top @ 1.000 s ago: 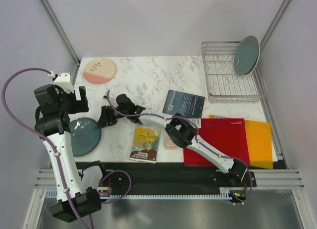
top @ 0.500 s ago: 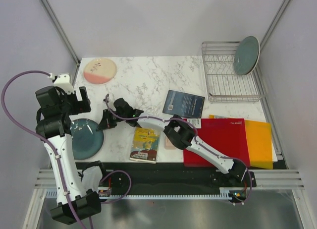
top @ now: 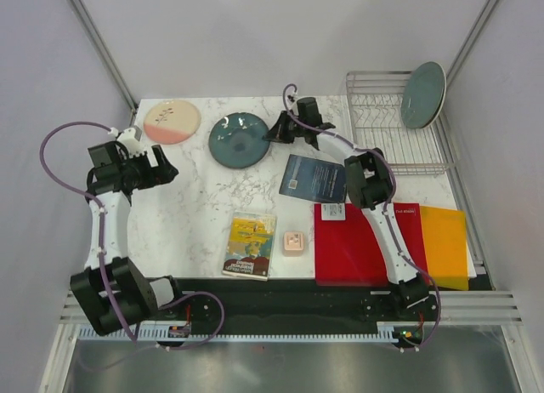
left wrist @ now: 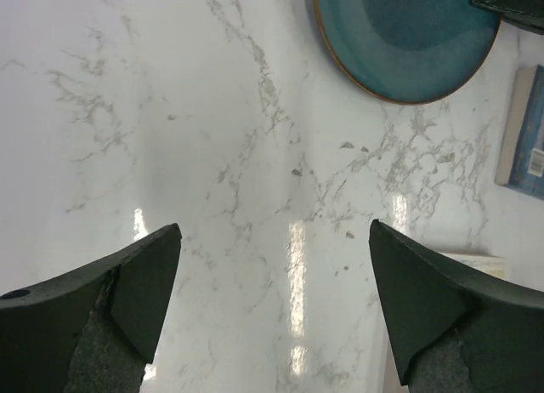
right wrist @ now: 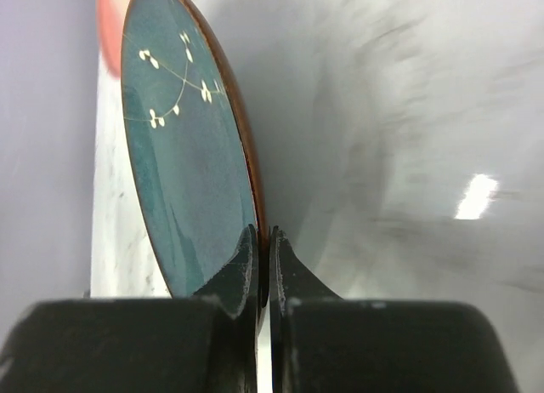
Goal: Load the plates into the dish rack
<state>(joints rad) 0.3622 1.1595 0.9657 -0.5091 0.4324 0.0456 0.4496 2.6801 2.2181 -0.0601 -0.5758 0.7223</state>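
One grey plate point(top: 423, 93) in rack point(top: 387, 150), upper right. My right gripper point(top: 272, 135) pinches teal plate point(top: 236, 141); left gripper point(top: 164, 167) wide, empty. Pink plate point(top: 172, 121) not yet loaded.

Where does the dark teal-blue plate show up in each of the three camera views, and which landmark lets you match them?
Top external: the dark teal-blue plate is in the upper middle of the table, right of the cream-and-pink plate.
Left wrist: top right corner, cut off by the frame.
Right wrist: left of centre, seen at a slant.
Shared landmark: the right gripper, shut on the plate's rim.
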